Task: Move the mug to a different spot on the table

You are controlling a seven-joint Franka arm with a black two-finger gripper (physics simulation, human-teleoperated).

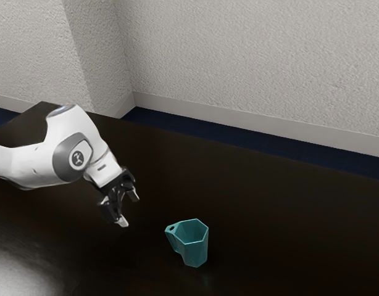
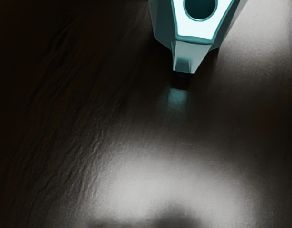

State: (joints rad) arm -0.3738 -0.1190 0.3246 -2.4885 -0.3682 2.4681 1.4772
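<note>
Our pincer (image 1: 128, 210) hangs in the lower left part of the exterior view, tilted downward and toward that view's right. Its two black fingers (image 1: 122, 221) are spread apart and nothing sits between them. It is above the table (image 1: 282, 203) and we cannot tell whether the lower fingertip touches the surface. Behind it, our white arm (image 1: 29, 163) comes in from the left edge of the frame, its grey round joint just up and left of the pincer.

The mug (image 1: 191, 242) stands upright on the table in the lower middle of the exterior view, near the pincer on its right but apart from it. It is teal, with flat facets and an open mouth. Its handle (image 1: 172, 230) points back toward the pincer. In the wrist view the mug (image 2: 193, 28) lies ahead of our hand, the handle (image 2: 186, 54) turned toward us, with a faint teal glint (image 2: 177, 97) on the tabletop just in front of it.

The table is dark brown and glossy, with a pale sheen (image 1: 16, 271) at the lower left corner of the exterior view. Beyond its far edge we see a strip of dark blue floor (image 1: 270, 143), a white skirting board (image 1: 270, 123) and a rough white wall (image 1: 239, 49) across the top of the frame.
</note>
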